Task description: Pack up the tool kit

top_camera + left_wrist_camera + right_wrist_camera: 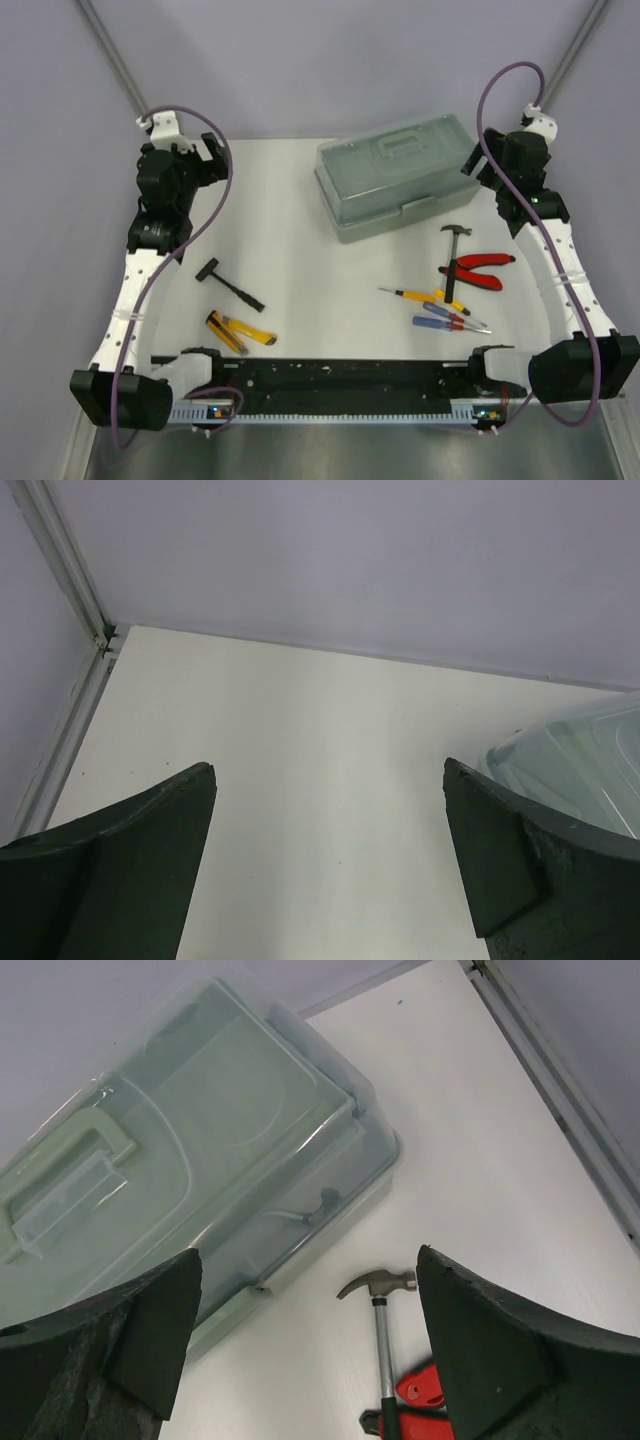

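Closed toolbox [395, 185] by the table's [290, 230] far edge.
Right gripper [308, 1260] spread wide just beside it; left gripper [330, 770] wide, farther off.

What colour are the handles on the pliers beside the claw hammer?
Red handles on the pliers, clearest in the top view.

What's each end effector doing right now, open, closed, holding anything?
Left end effector: open, holding nothing.
Right end effector: open, holding nothing.

White table [300, 225] (matte) between pale grey walls [330, 60].
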Controlling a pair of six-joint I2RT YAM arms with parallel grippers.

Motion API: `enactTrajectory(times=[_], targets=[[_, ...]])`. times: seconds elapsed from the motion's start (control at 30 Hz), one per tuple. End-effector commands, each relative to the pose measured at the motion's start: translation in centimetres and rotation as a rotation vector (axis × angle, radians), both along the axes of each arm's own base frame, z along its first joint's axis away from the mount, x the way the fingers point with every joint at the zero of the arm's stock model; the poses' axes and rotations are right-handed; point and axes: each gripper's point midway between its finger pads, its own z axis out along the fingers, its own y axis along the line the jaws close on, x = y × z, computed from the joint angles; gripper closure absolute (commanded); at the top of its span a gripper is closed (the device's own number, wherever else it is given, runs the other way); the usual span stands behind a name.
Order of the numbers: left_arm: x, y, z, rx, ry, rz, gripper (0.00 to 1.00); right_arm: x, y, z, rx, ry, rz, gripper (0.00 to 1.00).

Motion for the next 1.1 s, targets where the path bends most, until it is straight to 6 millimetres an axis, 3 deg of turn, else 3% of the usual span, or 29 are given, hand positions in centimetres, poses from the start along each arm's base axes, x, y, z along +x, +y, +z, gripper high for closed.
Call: enactTrajectory(times=[0.0,0.2,0.3,0.37,0.47,0.57,0.67,0.73,0.9,1.07], targets=[[-0.2,0.1,1.7,0.005,-0.067,0.003,0.02,0.4,0.1,1.3,0.039,-0.04,-0.005,0.14],[0.3,-0.9,1.2,0.033,-0.078,-0.06,0.02,0.4,0.7,0.4,0.076,-0.019,0.01,0.14],[2.0,-0.2,1.4,0.017,-0.077,-0.038,0.02,0.1,1.1,-0.3,0.136,-0.001,-0.013,0.14],[3.5,-1.4,2.0,-0.03,-0.073,-0.121,0.01,0.0,1.6,-1.0,0.208,0.016,-0.027,0.13],[7.0,-4.3,1.4,-0.092,-0.041,-0.281,0.02,0.3,4.0,-1.9,0.351,0.042,0.026,0.13],[9.9,-6.9,2.2,-0.169,-0.08,-0.422,0.02,0.4,6.1,-3.2,0.463,0.091,0.069,0.13],[11.6,-9.9,2.7,-0.244,-0.132,-0.601,0.02,0.7,7.1,-4.1,0.485,0.121,0.088,0.13],[12.9,-11.5,1.7,-0.313,-0.121,-0.681,0.02,0.7,7.6,-4.7,0.481,0.137,0.09,0.13],[14.6,-15.1,-0.8,-0.404,-0.101,-0.806,0.02,1.4,7.9,-6.1,0.508,0.15,0.055,0.11],[15.4,-19.3,-0.9,-0.438,-0.121,-0.909,0.02,2.6,9.8,-6.1,0.576,0.142,0.093,0.1]])
